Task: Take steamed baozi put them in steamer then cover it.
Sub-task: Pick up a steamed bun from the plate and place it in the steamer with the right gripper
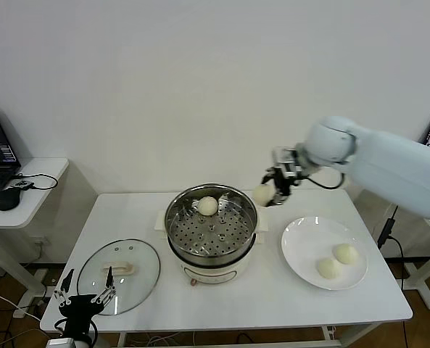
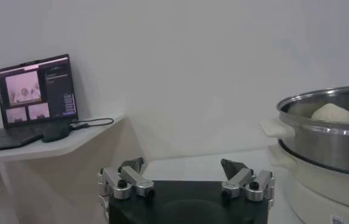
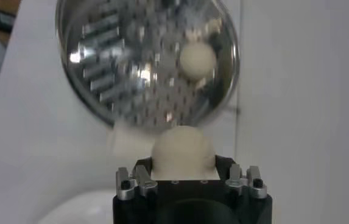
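The steamer point(image 1: 177, 225) stands mid-table, a steel pot with a perforated tray on a white base. One baozi point(image 1: 208, 206) lies on the tray near its far rim; the right wrist view shows that baozi point(image 3: 197, 58) too. My right gripper point(image 1: 267, 194) hangs in the air just past the pot's right rim, shut on a second baozi point(image 3: 182, 149). Two more baozi point(image 1: 345, 253) point(image 1: 328, 267) rest on the white plate point(image 1: 302, 239). The glass cover point(image 1: 138, 279) lies flat at front left. My left gripper point(image 1: 84, 293) waits open by the cover's near edge.
A side table point(image 1: 37, 190) at the left holds a laptop point(image 2: 35, 97) and a mouse point(image 1: 7, 198). The white wall is close behind the table. Bare tabletop lies in front of the steamer and between it and the plate.
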Motion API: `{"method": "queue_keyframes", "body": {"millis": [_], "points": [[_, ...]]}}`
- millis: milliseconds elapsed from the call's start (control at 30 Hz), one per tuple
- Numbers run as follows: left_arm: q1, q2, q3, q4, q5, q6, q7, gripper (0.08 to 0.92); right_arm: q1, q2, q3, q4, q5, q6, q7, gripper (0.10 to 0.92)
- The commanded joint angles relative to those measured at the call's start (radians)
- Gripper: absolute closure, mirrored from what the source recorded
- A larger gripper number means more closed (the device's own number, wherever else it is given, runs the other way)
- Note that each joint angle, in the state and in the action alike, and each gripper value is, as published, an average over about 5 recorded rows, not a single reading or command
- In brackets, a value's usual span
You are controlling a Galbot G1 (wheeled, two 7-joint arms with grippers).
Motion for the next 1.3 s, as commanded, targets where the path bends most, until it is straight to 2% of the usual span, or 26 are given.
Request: {"method": "queue_keyframes", "body": {"millis": [33, 533, 1000, 1167, 1300], "points": [[-0.004, -0.001, -0.001, 0.002, -0.001, 0.0, 0.0, 0.177, 0.015, 0.265, -0.055, -0.088, 0.123, -0.105, 0.067, 0.38], [-0.02, -0.013, 0.001, 0.011, -0.005, -0.001, -0.001, 0.177, -0.138, 0.424, -0.055, -0.252, 0.124, -0.208, 0.189, 0.381], [-0.018, -0.013, 0.003, 0.012, -0.009, -0.003, -0.002, 0.177, -0.192, 0.461, -0.054, -0.306, 0.11, -0.215, 0.218, 0.378], [-0.019, -0.012, 0.001, 0.011, -0.01, -0.003, -0.002, 0.177, -0.184, 0.442, -0.049, -0.287, 0.113, -0.215, 0.217, 0.277], [-0.017, -0.012, -0.001, 0.007, -0.01, -0.003, -0.002, 0.177, -0.129, 0.387, -0.044, -0.237, 0.103, -0.211, 0.137, 0.211]]}}
